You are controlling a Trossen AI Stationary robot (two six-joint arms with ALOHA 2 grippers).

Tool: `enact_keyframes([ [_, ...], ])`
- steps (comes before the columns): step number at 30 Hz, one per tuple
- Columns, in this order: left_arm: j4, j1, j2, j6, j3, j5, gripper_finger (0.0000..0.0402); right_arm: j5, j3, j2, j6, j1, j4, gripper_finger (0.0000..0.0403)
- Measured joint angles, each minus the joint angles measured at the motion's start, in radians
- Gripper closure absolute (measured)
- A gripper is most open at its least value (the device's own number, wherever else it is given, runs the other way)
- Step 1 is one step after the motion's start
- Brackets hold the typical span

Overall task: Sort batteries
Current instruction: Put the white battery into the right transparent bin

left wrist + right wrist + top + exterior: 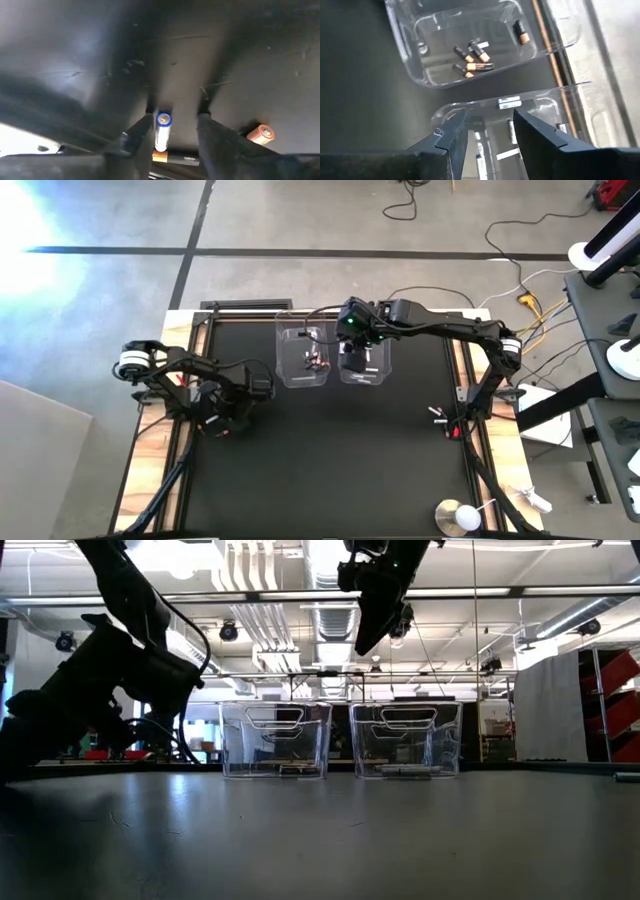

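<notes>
Left pincer [175,131] low over the counter [240,60], fingers parted around a white battery [162,131], not clamped; right pincer [490,135] open, empty above the white-cell tub [545,107]; risk: dark battery [176,158] just beneath gets dragged along when closing.

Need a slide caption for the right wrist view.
Right pincer open above the tub of white batteries; the neighbouring tub holds dark, copper-tipped batteries.

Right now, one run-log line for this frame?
left gripper: low on black mat, open around white blue-capped battery | right gripper: open, empty, above clear plastic tub of white batteries | sorting unfinished
</notes>
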Motion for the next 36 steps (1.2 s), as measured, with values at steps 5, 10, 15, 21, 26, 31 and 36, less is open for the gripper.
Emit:
enact_keyframes([
  [5,0.011,0.000,0.009,0.038,-0.001,0.013,0.0322,-0.008,0.000,0.000,0.001,0.002,-0.037,0.0265],
  [10,0.017,-0.003,0.004,0.039,0.006,0.008,0.0365,-0.008,0.000,0.000,0.000,0.002,-0.042,0.0274],
  [15,0.021,-0.004,0.000,0.035,0.004,0.006,0.0390,-0.008,0.000,0.000,0.000,0.002,-0.043,0.0282],
  [21,0.021,-0.006,-0.028,0.026,0.004,-0.020,0.0391,-0.008,0.000,0.000,-0.003,0.002,-0.050,0.0284],
  [26,0.030,-0.013,-0.118,-0.003,0.013,-0.126,0.0392,-0.008,0.000,0.000,-0.011,0.002,-0.056,0.0275],
  [31,0.015,-0.020,-0.269,-0.046,0.045,-0.191,0.0393,-0.008,0.000,0.000,-0.017,0.002,-0.055,0.0265],
  [36,0.010,-0.032,-0.434,-0.091,0.139,-0.242,0.0393,-0.068,0.000,-0.002,-0.019,0.002,-0.038,0.0254],
])
